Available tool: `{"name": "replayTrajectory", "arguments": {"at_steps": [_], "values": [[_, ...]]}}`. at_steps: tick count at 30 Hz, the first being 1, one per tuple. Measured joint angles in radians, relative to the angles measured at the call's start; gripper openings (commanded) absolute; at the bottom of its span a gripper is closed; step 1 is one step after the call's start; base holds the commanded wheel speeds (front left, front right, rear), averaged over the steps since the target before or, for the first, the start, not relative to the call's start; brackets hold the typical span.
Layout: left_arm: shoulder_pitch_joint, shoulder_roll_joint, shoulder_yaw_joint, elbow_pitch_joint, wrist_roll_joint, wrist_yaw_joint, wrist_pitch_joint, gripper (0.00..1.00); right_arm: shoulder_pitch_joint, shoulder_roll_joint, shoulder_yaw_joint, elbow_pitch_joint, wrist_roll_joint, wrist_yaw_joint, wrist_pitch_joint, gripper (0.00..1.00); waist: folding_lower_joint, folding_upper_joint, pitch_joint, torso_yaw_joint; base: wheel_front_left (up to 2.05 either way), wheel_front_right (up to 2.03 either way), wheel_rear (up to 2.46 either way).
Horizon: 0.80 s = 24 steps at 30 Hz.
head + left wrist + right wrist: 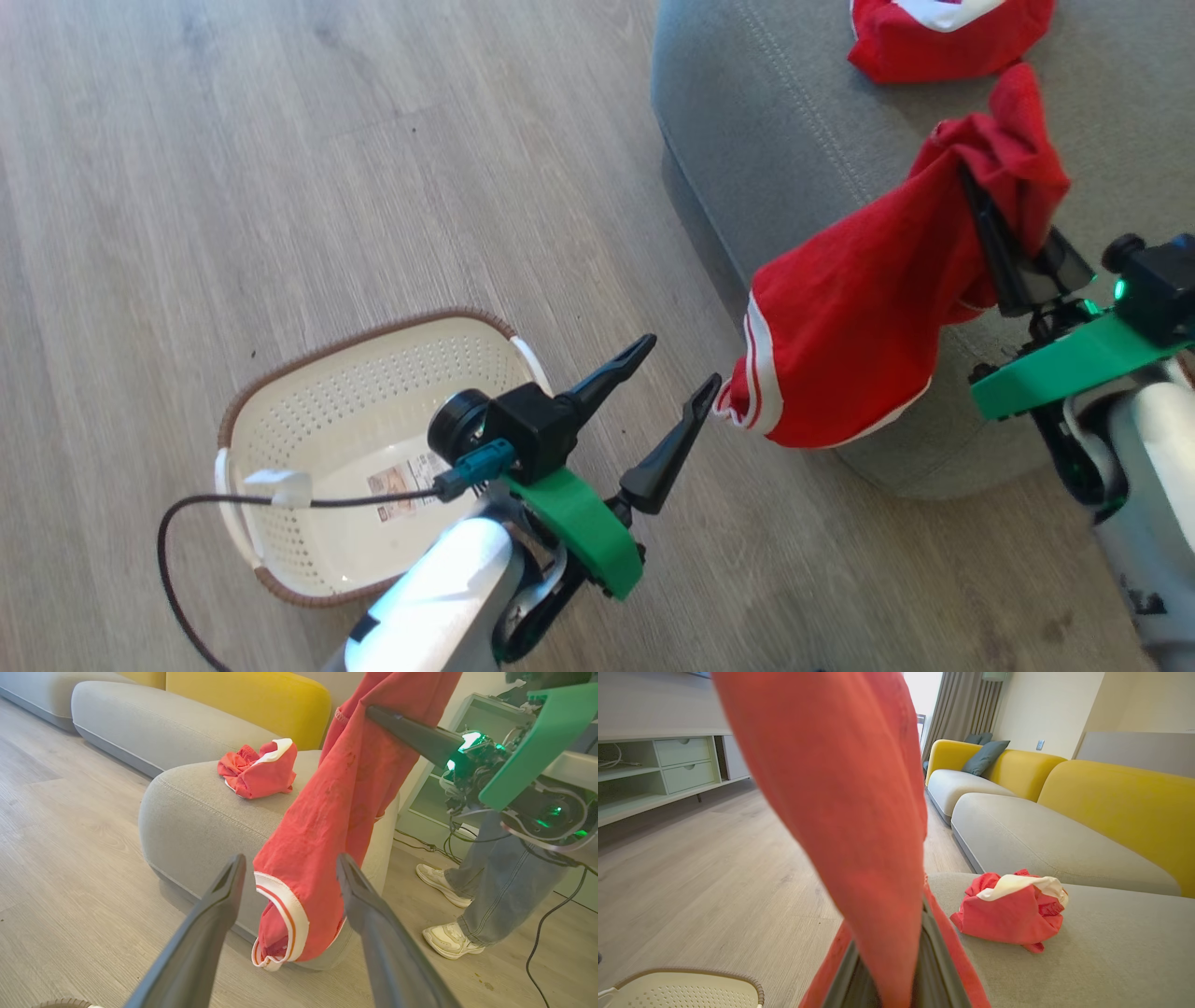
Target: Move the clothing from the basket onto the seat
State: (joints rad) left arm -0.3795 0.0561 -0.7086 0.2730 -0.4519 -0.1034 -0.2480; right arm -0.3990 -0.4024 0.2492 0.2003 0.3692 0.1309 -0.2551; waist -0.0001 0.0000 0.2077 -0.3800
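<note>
The basket [280, 411] stands on the wooden floor [280, 140] nearest the robot, with its label [401, 481] showing on the bare bottom. A dark cable [187, 523] loops across its near rim.

Just above the basket's right-hand end, the left gripper [681, 361] points toward the seat [794, 121]. Its fingers are spread wide and grip nothing. In the left wrist view, the white-striped hem of a red garment [336, 812] hangs beyond the gap between those fingers [219, 905]. In the head view, one fingertip is just beside that hem, and I cannot tell whether they touch.

That garment [850, 327] hangs in a long fold from the right gripper [976, 201], whose fingers are clamped together on its upper end, the fabric bunched over them. It hangs in front of the seat's near rounded corner, with its lower end off the cushion and above the floor. Whether it rests against the upholstery is unclear.

Farther back on the seat's top, a second piece of the clothing [943, 42] lies in a crumpled heap near the far edge, with a white panel showing.

Beside the seat's corner, the left wrist view shows a person's legs in jeans [504, 882] and white shoes [448, 940]. Yellow backrests [243, 700] rise behind the cushions.
</note>
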Motion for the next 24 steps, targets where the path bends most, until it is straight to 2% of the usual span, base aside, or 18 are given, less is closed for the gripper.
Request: {"name": "replayTrajectory", "arguments": {"at_steps": [5, 9, 18, 19, 24], "values": [[-0.031, 0.000, 0.000, 0.002, 0.007, 0.001, 0.000, 1.00, -0.007, 0.006, -0.021, -0.018, 0.039, 0.000, 0.000, 0.00, 0.0000, 0.0000, 0.039, 0.014, 0.00, 0.00, 0.00], [-0.106, 0.000, 0.015, 0.017, 0.049, 0.005, -0.001, 1.00, -0.084, 0.008, -0.045, -0.014, 0.081, 0.000, 0.000, 0.00, 0.0000, 0.0000, 0.106, 0.027, 0.00, 0.00, 0.00], [-0.339, 0.017, 0.104, 0.031, 0.121, 0.006, -0.009, 1.00, -0.470, -0.020, -0.114, 0.093, 0.121, 0.000, 0.011, 0.00, 0.0004, 0.0000, 0.336, 0.069, 0.00, 0.00, 0.00], [-0.339, 0.017, 0.104, 0.031, 0.121, 0.006, -0.009, 1.00, -0.470, -0.020, -0.114, 0.093, 0.121, 0.000, 0.011, 0.00, 0.0004, 0.0000, 0.336, 0.069, 0.00, 0.00, 0.00], [-0.400, 0.051, 0.146, 0.031, 0.137, 0.010, -0.009, 1.00, -0.767, -0.056, -0.234, 0.230, 0.131, 0.000, 0.061, 0.00, 0.0006, -0.0001, 0.468, 0.093, 0.00, 0.00, 0.00]]}}
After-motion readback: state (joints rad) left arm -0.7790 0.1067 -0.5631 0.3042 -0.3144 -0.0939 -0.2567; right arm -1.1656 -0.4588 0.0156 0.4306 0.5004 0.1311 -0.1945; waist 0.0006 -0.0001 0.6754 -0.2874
